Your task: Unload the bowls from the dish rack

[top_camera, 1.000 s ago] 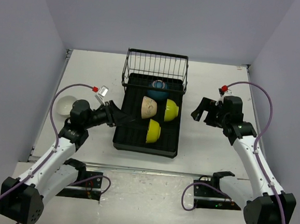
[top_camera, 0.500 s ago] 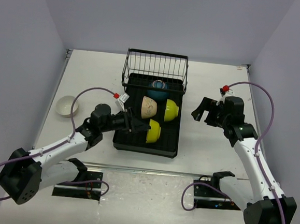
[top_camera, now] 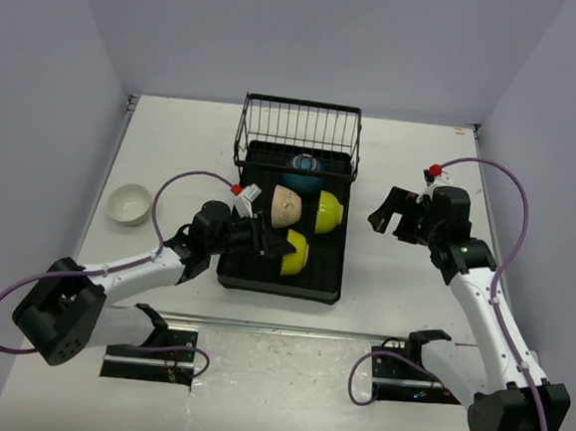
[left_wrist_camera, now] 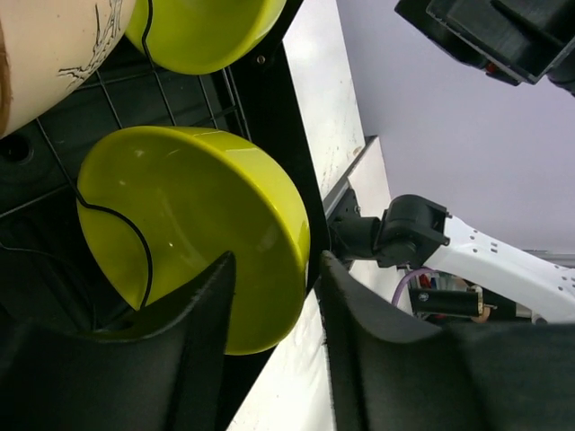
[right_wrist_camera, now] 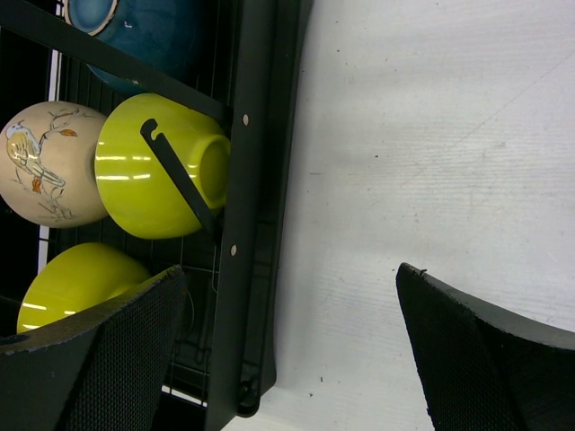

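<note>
The black dish rack (top_camera: pixel 330 269) holds a dark blue bowl (top_camera: pixel 304 172), a cream bowl (top_camera: pixel 286 205) and two lime bowls, one far (top_camera: pixel 328 212) and one near (top_camera: pixel 293 253). A second cream bowl (top_camera: pixel 129 204) sits on the table at the left. My left gripper (top_camera: pixel 266 244) reaches into the rack. In the left wrist view it (left_wrist_camera: pixel 274 296) is open, with the rim of the near lime bowl (left_wrist_camera: pixel 189 224) between its fingers. My right gripper (top_camera: pixel 388 213) is open and empty, just right of the rack. It (right_wrist_camera: pixel 287 296) hovers over the bare table.
The rack's wire basket frame (top_camera: pixel 299 127) stands at its far end. Grey walls close in the table on the left, back and right. In the left wrist view the right arm's base (left_wrist_camera: pixel 422 238) shows past the rack's near edge.
My left arm has swung right, away from the cream bowl on the table, and reached into the rack up to the near lime bowl. The right arm has barely moved.
</note>
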### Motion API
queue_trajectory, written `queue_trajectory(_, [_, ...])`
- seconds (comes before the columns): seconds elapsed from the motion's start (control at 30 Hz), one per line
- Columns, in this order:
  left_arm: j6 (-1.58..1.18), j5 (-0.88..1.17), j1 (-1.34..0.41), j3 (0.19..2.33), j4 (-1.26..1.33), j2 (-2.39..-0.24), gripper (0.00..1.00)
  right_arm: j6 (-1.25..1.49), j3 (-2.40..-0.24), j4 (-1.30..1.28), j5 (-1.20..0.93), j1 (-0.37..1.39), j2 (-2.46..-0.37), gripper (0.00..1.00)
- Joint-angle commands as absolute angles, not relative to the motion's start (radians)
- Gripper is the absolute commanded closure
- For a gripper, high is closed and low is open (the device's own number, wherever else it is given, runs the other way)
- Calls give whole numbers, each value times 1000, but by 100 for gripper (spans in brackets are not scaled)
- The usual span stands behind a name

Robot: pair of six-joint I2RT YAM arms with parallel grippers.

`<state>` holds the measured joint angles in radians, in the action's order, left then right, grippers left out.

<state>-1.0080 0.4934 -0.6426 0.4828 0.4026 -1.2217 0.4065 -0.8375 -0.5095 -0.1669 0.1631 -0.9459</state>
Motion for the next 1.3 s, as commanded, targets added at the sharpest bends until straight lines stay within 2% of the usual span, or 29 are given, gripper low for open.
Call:
queue_trajectory(0.0, [-997, 483, -647, 525, 476, -1238, 59, 400, -853, -500, -147, 166, -931, 1])
queue_trajectory(0.4, [-1019, 552, -649, 554, 546, -1336, 77, 399, -844, -499, -140, 166, -920, 1])
queue_trajectory(0.57, [-1043, 572, -647, 543, 581, -1341, 92, 394, -845, -500, -138, 166, -919, 1])
queue_trajectory(0.67, [-1118, 615, -646, 493, 750, -1350, 100, 396, -845, -499, -140, 167, -919, 1])
queue_trajectory(0.83, [-1306, 653, -627, 374, 1140, -1402, 100, 394, -848, -497, -138, 167, -922, 1])
queue_trajectory(0.93, [-1371, 657, -612, 334, 1268, -1430, 100, 393, -848, -497, -138, 166, -920, 1])
queue_trajectory(1.27, [-1488, 667, -528, 284, 1474, -1442, 100, 391, -848, -497, -153, 166, -923, 1])
